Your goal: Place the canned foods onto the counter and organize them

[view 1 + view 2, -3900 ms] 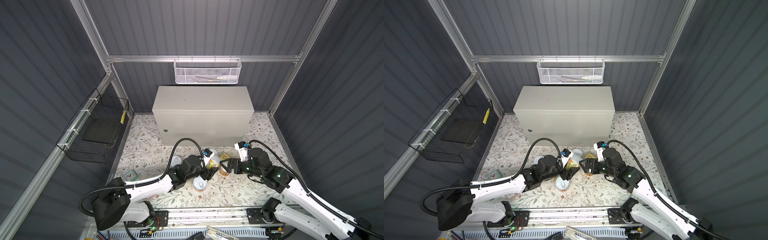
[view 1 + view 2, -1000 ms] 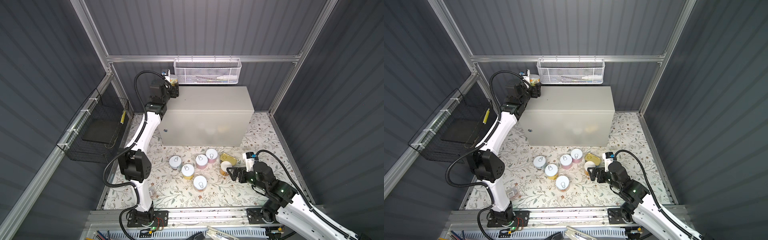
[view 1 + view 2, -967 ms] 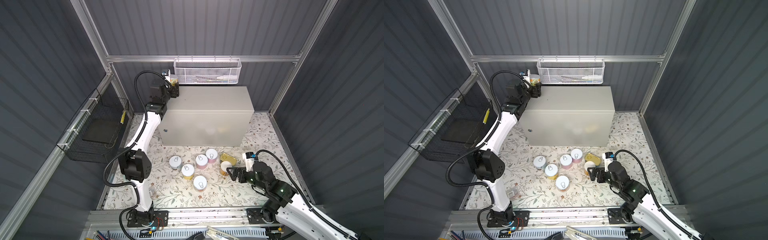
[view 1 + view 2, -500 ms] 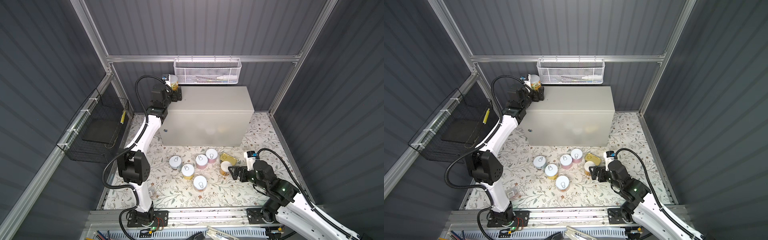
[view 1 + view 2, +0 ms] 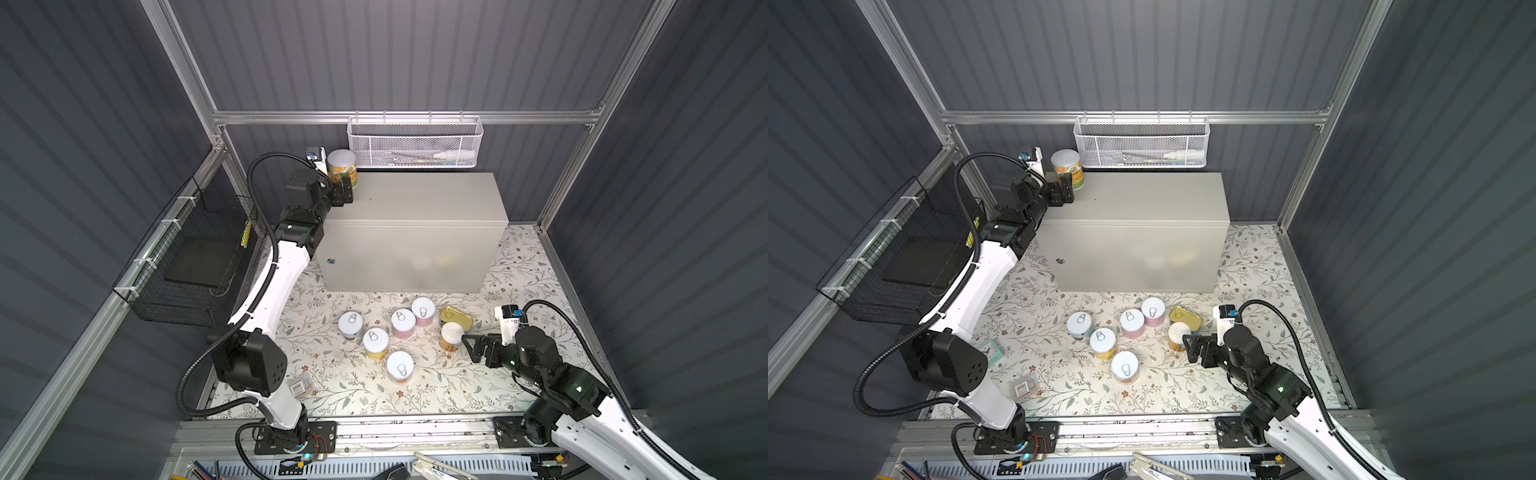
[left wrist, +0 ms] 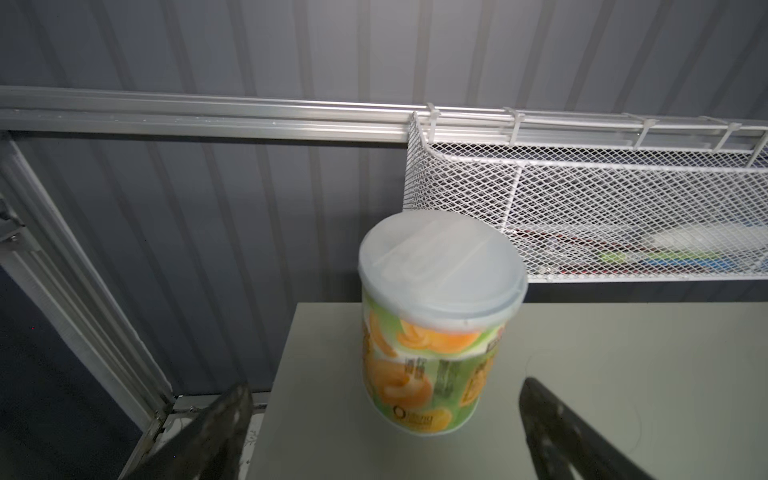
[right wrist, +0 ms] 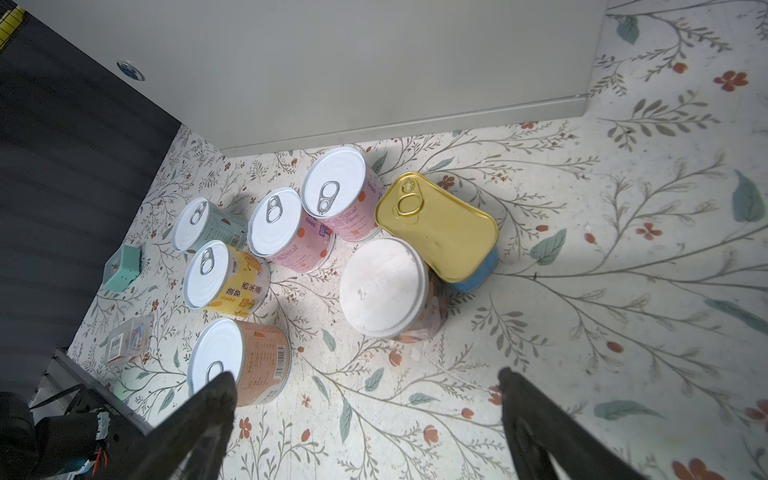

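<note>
Standing upright at the back-left corner of the flat beige metal counter [image 5: 419, 199]: cylindrical can [image 5: 341, 165], frosted plastic lid, glossy green-orange label. Left gripper [image 5: 342, 192] spread wide just beside it, not touching. Six round floor cans [image 7: 220, 274] and a rounded-rectangle gold tin [image 7: 436, 228] cluster on the floral mat [image 7: 582, 332]. Right gripper [image 5: 470, 350] spread, empty, near them.

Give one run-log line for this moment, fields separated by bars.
left gripper: open | orange-green can: upright on counter, back-left corner, free | right gripper: open, by lidded can | floor mat: six cans, gold tin
</note>
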{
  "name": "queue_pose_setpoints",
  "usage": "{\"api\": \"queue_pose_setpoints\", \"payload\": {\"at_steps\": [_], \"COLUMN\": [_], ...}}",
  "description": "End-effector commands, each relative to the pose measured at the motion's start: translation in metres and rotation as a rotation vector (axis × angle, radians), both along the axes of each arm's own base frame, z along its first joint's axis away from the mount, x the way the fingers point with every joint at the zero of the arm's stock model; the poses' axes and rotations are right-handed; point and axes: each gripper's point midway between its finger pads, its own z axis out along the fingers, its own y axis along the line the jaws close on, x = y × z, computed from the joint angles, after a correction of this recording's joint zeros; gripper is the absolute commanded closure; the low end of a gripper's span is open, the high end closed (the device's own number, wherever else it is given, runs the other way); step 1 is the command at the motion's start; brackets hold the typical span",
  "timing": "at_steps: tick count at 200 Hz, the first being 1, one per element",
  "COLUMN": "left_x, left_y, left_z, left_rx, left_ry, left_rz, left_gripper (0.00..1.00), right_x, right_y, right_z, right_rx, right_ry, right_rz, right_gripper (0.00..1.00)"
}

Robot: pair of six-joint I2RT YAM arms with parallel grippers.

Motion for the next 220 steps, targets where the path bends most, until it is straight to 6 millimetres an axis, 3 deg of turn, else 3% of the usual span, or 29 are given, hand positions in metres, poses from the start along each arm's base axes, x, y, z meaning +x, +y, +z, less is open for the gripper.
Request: {"api": "queue_pose_setpoints", "payload": {"at_steps": [1,67,129,134,220], "left_x": [-0.020,-0.075,-0.131,-0.134,-0.156], "left_y": [0.018,0.033,0.053,0.054,0.043], "left_z": [-0.001,-0.015,-0.062,-0.078,-0.162], "left_rx": [-0.030,-0.022,-0.013,-0.002,0.020], "left_ry": [0.043,0.162,0.297,0.333,0.505], "left_rz": [0.071,0.100,0.143,0.144,0.060], "left_gripper": [0.00,0.00,0.00,0.00,0.00], "right_x": [-0.005,0.002,0.016,0.017,0.022], "right_y": [-0.002,-0.005,0.018,0.020,0.064], "right_z": [0.002,0.002,-0.005,-0.006,-0.009], "right_rx": [0.004,-0.054,-0.064,-0.063,-0.160], "right_ry": [-0.014,-0.056,-0.015,-0.012,0.044], "right_rz": [0.014,0.011,0.060,0.060,0.111], "right_gripper": [0.01,0.01,0.01,0.01,0.01]}}
